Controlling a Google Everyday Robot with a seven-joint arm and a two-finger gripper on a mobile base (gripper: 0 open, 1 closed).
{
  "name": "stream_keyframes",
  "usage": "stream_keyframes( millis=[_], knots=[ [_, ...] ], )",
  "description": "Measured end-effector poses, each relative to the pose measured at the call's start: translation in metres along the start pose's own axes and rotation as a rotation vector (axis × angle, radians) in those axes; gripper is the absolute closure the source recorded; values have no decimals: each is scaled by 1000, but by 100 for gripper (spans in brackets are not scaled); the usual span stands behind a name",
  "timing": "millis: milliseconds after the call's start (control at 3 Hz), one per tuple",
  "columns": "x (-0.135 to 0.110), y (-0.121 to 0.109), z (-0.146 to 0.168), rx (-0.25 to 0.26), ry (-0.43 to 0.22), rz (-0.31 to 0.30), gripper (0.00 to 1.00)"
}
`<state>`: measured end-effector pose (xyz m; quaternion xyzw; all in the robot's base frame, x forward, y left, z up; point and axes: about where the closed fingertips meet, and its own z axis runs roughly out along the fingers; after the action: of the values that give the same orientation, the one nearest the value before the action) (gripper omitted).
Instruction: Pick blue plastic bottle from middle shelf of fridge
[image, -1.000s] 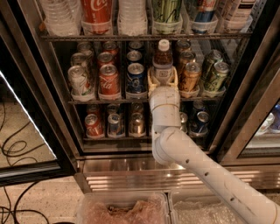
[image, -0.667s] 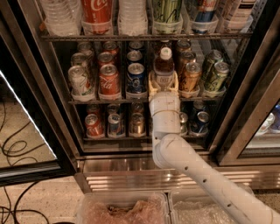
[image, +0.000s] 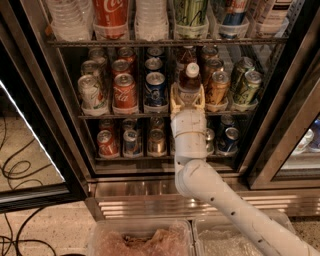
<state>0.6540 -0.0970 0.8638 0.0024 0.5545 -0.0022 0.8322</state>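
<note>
The blue plastic bottle (image: 190, 81), with a white cap and dark drink, stands upright at the front of the middle shelf (image: 125, 116) of the fridge (image: 135, 195). My gripper (image: 187, 101) is shut around its lower body, with a tan finger on each side. The white arm reaches up to it from the lower right. The bottle's base is hidden behind the gripper, so I cannot tell whether it rests on the rack. Another similar bottle stands behind it in the same lane.
A blue can (image: 155, 88) and a red cola can (image: 124, 90) stand left of the bottle, and an orange can (image: 218, 87) and green cans (image: 248, 85) stand to its right. Large cans and stacked clear cups fill the rack above. The open glass door (image: 30, 150) is at left. Clear bins (image: 140, 240) sit below.
The gripper and the held bottle have moved lower in the view, out toward the shelf's front edge. The cans around them have not moved.
</note>
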Motion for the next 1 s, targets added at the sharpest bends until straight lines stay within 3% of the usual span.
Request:
stream_keyframes(
  millis=[333, 667, 1000],
  knots=[
    [-14, 4, 1, -39, -59, 14, 100],
    [-17, 4, -1, -45, -68, 6, 100],
    [-28, 5, -4, -73, -36, -24, 100]
  ],
)
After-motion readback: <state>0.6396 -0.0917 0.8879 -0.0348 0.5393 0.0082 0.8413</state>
